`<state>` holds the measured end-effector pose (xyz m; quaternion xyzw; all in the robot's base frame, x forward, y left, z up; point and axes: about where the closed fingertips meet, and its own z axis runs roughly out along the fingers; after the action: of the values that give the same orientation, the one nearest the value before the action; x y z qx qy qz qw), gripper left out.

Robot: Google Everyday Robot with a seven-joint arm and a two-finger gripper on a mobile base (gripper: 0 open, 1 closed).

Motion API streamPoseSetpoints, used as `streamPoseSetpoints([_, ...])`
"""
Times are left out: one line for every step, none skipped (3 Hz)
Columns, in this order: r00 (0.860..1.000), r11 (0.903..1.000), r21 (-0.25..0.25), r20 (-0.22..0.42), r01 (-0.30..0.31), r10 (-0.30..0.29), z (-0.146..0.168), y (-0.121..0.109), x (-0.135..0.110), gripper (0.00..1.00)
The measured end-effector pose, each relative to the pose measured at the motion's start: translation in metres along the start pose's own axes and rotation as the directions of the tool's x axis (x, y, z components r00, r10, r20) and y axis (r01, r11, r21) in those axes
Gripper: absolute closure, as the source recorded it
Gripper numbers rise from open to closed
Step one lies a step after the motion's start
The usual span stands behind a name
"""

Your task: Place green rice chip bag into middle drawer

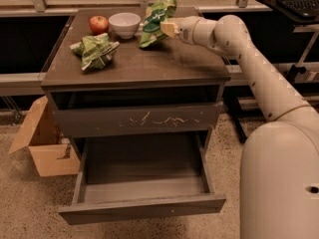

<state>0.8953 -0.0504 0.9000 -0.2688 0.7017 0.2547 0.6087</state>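
We see the gripper (168,28) above the tabletop (149,63), clamped on the green rice chip bag (155,20) hanging at its tip, and the middle drawer (144,209) stands open well below it.

Setting: we log an office-like robot test area.
We note a laptop (299,1) on a dark stand, a cardboard box (42,143) on speckled floor (25,208), and a drawer cabinet (134,63). The gripper (166,28) clasps the green rice chip bag (155,19) over the cabinet's rear.
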Motion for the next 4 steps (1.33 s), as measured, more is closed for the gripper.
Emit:
streamPoseSetpoints([0.998, 0.9993, -0.014, 0.061, 0.034, -0.033, -0.034, 0.009, -0.017, 1.0])
streamPoseSetpoints([0.989, 0.9957, -0.055, 0.132, 0.074, -0.067, -0.069, 0.027, -0.036, 1.0])
streamPoseSetpoints([0.985, 0.9834, -0.137, 0.143, 0.119, -0.099, -0.101, 0.055, -0.046, 1.0])
streamPoseSetpoints([0.985, 0.9834, -0.137, 0.143, 0.119, -0.099, -0.101, 0.055, -0.046, 1.0])
